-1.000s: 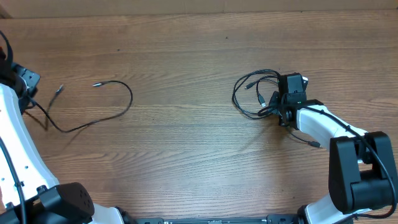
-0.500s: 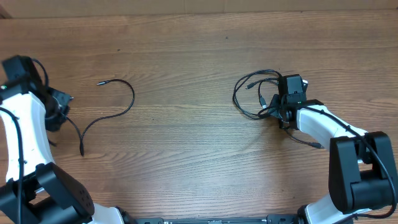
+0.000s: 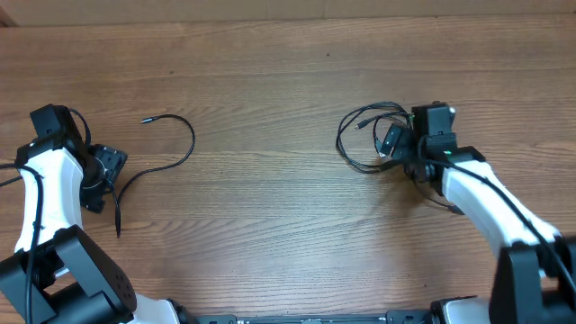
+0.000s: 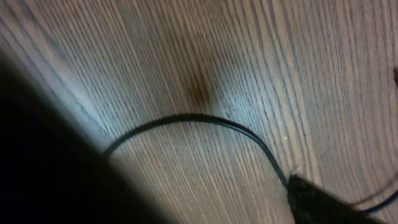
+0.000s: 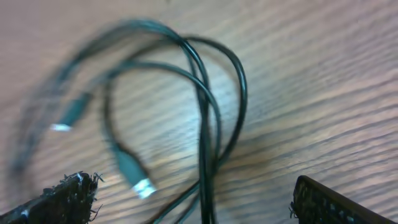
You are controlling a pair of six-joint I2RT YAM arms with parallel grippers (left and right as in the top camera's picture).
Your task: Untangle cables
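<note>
Cables (image 5: 205,124) near the table's (image 3: 270,234) right edge sit between the right gripper's (image 3: 399,144) wide, empty jaws, so pinch one strand; the left gripper's (image 3: 103,171) jaws, likewise spread, hold nothing.

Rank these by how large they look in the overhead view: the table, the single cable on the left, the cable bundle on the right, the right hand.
1. table
2. single cable, judged by its spread
3. cable bundle and right hand: about alike, so not ranked
</note>
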